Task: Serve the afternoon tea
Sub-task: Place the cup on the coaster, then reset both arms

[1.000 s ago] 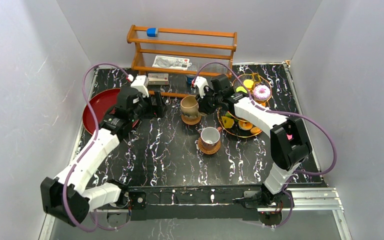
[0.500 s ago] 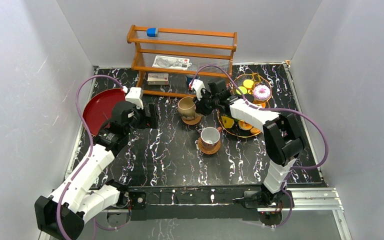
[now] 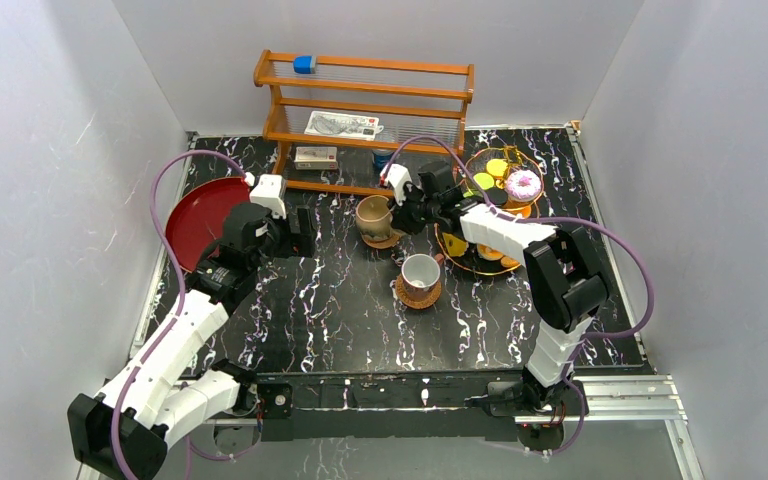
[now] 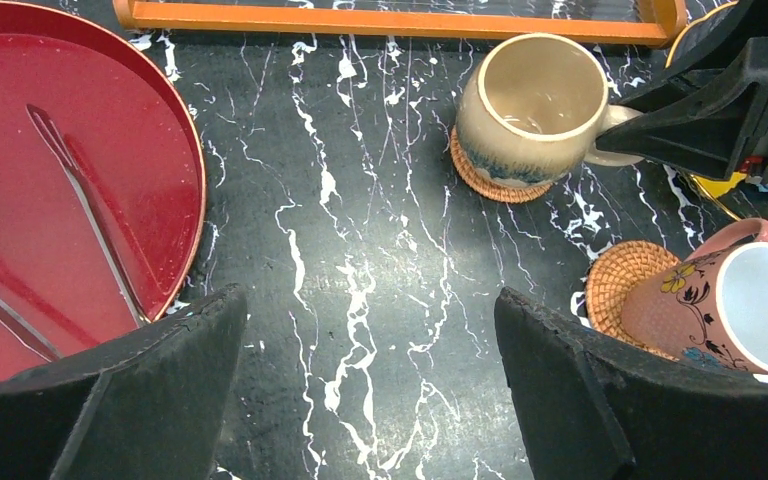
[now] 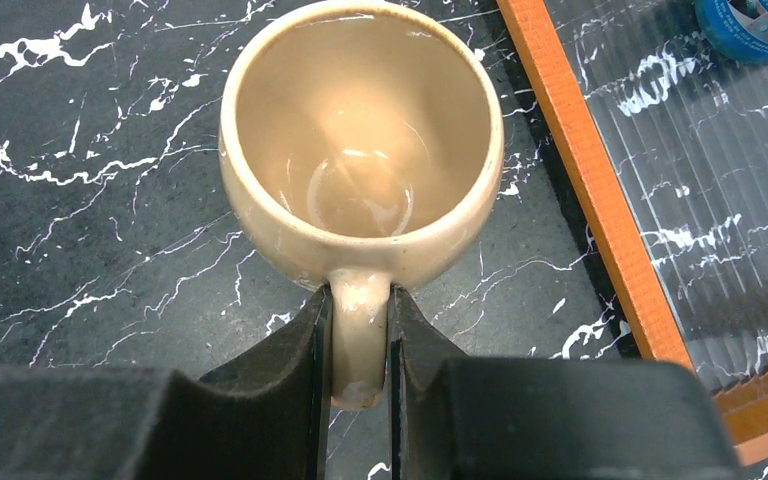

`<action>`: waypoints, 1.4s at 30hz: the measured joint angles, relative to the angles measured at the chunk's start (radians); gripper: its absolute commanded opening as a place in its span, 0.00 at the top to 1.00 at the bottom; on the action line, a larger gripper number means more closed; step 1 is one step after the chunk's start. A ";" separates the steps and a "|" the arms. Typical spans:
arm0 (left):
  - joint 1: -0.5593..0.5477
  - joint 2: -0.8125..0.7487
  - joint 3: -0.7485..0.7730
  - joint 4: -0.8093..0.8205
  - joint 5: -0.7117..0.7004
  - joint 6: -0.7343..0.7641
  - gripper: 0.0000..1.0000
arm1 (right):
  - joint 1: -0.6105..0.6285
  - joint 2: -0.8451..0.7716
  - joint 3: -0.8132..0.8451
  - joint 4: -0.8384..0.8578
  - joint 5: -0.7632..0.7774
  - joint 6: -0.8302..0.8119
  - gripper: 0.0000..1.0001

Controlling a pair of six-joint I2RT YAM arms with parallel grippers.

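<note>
The tan mug [image 3: 373, 215] [image 4: 535, 110] [image 5: 360, 140] stands upright and empty over a woven coaster [image 4: 490, 185]. My right gripper [image 3: 405, 212] [image 5: 358, 340] is shut on the mug's handle, one finger on each side. The pink cup [image 3: 420, 272] [image 4: 750, 305] with a white inside rests on a second coaster [image 4: 625, 290] nearer the front. The gold-rimmed stand [image 3: 480, 270] holds small pastries and fruits, among them a pink donut [image 3: 523, 184]. My left gripper [image 3: 305, 230] [image 4: 370, 370] hangs open over bare table, left of the mug.
A red round tray [image 3: 195, 215] [image 4: 60, 200] holding metal tongs [image 4: 90, 215] lies at the left. The wooden rack [image 3: 365, 100] [image 5: 580, 170] with boxes and a blue can [image 5: 755, 25] stands just behind the mug.
My left gripper has drawn back left, away from the mug, and its jaws have spread wider. The right gripper has shifted the mug slightly left, still holding its handle.
</note>
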 measured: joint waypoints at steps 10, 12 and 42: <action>0.000 0.001 -0.001 0.000 -0.014 0.003 0.12 | 0.000 -0.051 -0.058 0.011 0.014 -0.044 0.48; 0.000 0.003 -0.001 0.001 -0.013 0.002 0.14 | -0.001 -0.067 -0.058 0.008 0.016 -0.051 0.37; -0.001 0.149 0.349 -0.088 0.196 -0.140 0.08 | 0.003 -0.633 0.019 -0.251 0.259 0.330 0.01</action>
